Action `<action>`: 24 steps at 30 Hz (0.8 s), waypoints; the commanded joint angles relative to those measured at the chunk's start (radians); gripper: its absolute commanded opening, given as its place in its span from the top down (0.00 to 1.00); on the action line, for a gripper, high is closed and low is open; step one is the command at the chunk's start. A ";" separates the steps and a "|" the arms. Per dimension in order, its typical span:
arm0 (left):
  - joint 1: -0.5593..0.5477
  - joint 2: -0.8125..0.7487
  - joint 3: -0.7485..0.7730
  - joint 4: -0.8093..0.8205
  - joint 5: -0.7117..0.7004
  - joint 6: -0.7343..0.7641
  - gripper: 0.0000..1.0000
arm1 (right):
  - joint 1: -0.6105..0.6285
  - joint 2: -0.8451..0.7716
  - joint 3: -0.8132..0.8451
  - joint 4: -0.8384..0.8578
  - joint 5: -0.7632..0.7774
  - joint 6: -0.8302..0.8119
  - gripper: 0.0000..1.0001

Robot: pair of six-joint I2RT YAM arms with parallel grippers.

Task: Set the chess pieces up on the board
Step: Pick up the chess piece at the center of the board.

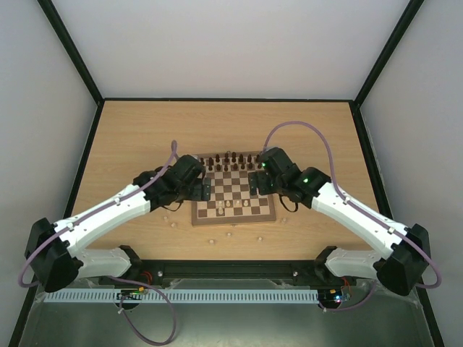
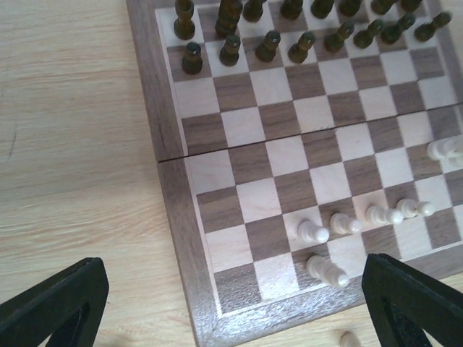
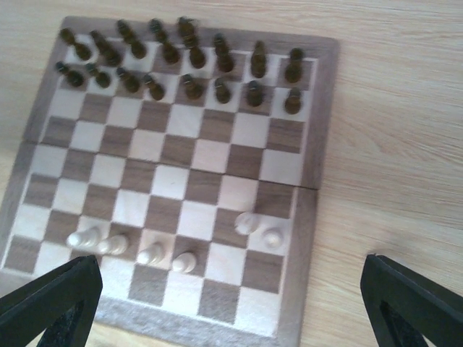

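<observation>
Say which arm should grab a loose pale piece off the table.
Left, likely: its open pincer faces a loose cream wooden piece beside the checked wooden board; the right wrist view shows none.

The left arm (image 1: 108, 213) and right arm (image 1: 358, 211) have white link shells between chunky black joints, each trailing a lilac cable (image 1: 296, 124). A small green light (image 1: 305, 178) glows on the right one, and matte black wedge-shaped fingers (image 2: 54, 303) fill both wrist views' lower corners.
</observation>
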 commanded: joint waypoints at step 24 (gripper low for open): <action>0.123 -0.199 -0.146 0.146 0.124 0.087 0.01 | -0.262 -0.015 -0.133 -0.086 -0.225 0.143 0.27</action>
